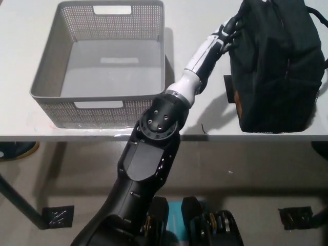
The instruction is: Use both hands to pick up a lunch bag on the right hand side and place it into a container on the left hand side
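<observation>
A black lunch bag (pixel 274 66) stands upright at the right of the white table (pixel 197 110), its carry handles on top. My white left hand (pixel 210 48) reaches diagonally across the table, fingers stretched out and apart. Its fingertips (pixel 229 26) lie against the upper left side of the bag, near a handle strap, and grip nothing. A grey perforated container (pixel 102 110) sits at the table's left with nothing inside. My right hand does not show.
The near table edge runs across the middle of the picture, with floor below it. A strip of bare tabletop lies between container and bag, crossed by my left forearm. A dark shape (pixel 320 148) sits at the right edge below the table.
</observation>
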`<action>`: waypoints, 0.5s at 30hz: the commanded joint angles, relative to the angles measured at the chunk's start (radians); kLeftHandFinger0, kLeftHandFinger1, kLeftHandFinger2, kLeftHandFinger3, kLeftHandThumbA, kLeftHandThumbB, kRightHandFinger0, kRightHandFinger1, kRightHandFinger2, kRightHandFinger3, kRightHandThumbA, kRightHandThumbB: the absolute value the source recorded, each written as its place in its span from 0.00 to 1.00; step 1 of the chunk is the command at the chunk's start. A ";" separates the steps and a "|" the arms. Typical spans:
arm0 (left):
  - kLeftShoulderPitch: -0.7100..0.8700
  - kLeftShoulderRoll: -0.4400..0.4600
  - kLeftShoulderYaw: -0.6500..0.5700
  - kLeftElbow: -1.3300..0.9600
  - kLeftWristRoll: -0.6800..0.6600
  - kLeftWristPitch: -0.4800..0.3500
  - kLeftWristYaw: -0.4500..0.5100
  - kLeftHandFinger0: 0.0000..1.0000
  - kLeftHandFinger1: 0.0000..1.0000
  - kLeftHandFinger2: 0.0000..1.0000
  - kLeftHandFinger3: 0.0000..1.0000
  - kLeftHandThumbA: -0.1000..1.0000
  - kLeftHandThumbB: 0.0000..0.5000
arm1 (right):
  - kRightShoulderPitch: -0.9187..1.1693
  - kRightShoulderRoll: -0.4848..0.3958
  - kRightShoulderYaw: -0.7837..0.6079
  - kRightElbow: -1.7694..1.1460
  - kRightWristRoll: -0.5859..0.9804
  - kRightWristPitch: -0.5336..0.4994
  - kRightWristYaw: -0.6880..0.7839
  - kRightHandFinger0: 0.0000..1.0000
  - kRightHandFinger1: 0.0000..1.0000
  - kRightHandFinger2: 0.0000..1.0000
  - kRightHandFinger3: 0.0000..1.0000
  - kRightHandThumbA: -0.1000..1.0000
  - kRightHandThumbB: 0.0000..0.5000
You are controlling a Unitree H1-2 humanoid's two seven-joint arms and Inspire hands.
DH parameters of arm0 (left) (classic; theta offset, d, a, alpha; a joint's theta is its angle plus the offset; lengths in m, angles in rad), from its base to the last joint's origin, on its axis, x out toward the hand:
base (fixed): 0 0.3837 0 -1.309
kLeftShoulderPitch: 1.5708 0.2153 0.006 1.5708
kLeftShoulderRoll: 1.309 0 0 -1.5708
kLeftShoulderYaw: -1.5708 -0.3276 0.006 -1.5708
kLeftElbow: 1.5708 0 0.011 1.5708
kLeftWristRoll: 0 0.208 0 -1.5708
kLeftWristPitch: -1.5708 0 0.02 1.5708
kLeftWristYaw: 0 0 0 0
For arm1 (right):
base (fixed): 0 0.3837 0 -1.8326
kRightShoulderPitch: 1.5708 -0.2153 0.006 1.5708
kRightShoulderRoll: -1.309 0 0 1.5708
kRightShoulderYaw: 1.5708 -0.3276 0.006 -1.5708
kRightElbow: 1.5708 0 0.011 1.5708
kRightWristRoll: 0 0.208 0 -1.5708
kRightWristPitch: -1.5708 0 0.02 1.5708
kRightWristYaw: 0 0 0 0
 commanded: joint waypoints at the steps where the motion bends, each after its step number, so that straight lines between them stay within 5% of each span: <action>1: -0.081 -0.007 0.012 0.056 0.002 -0.074 0.051 1.00 1.00 1.00 1.00 1.00 0.91 | -0.078 0.002 -0.005 0.062 0.018 -0.072 0.056 1.00 1.00 1.00 1.00 1.00 0.77; 4: -0.116 0.000 0.014 0.129 0.004 -0.083 0.056 1.00 1.00 1.00 1.00 1.00 0.91 | -0.107 0.004 -0.003 0.118 0.012 -0.088 0.070 1.00 1.00 1.00 1.00 1.00 0.73; 7: -0.142 0.004 0.010 0.182 0.014 -0.085 0.066 1.00 1.00 1.00 1.00 1.00 0.89 | -0.123 0.003 -0.001 0.151 0.002 -0.106 0.078 1.00 1.00 1.00 1.00 1.00 0.84; 11: -0.175 0.010 0.003 0.243 0.024 -0.092 0.074 1.00 1.00 1.00 1.00 1.00 0.79 | -0.143 0.003 -0.001 0.172 0.000 -0.107 0.086 1.00 1.00 1.00 1.00 1.00 0.84; 15: -0.197 0.020 -0.001 0.306 0.037 -0.091 0.096 1.00 1.00 1.00 1.00 1.00 0.85 | -0.159 0.008 0.000 0.193 -0.003 -0.103 0.085 1.00 1.00 1.00 1.00 1.00 0.83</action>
